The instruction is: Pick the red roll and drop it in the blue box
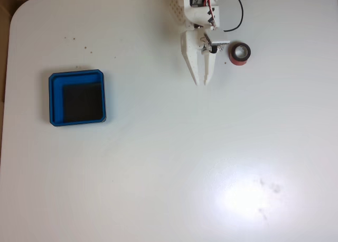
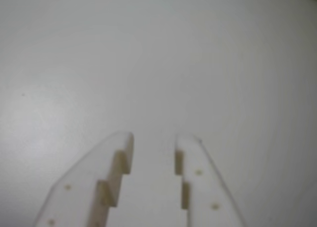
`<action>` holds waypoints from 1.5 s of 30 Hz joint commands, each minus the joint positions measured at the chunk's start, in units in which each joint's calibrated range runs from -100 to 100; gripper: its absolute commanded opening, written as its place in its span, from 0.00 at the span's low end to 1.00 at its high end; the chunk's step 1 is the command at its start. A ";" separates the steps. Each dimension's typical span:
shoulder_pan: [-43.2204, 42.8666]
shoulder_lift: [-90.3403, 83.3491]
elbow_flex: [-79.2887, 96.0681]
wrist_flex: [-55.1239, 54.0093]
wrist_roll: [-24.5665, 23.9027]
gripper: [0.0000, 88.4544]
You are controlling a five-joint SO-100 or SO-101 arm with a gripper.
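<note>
Nothing is held yet: my gripper [image 1: 201,82], jaws apart, seemingly hovers over the counter [image 1: 158,173] beside the red roll [image 1: 240,53], so reaching comes before the blue box [image 1: 77,97].

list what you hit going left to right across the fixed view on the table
blue box → gripper, empty, with a small gap between its fingers → red roll, lying on the table just right of the gripper

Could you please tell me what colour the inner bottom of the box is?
Black, framed by bright blue walls; the blue box shows best in the fixed view.
</note>
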 commanded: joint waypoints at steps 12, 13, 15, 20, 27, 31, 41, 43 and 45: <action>-0.39 -0.10 0.81 -1.11 0.16 0.02; -0.39 -0.10 0.81 -1.11 0.16 0.02; -0.39 -0.10 0.81 -1.11 0.16 0.02; -0.39 -0.10 0.81 -1.11 0.16 0.02; -0.29 -0.10 0.81 -1.11 0.16 0.02; -0.39 -0.10 0.81 -1.11 -0.10 0.02; -8.01 -0.10 0.90 -1.11 -0.28 0.02; -9.77 -0.10 0.90 -1.11 -0.28 0.02; -11.24 -0.10 0.90 -1.11 -0.28 0.02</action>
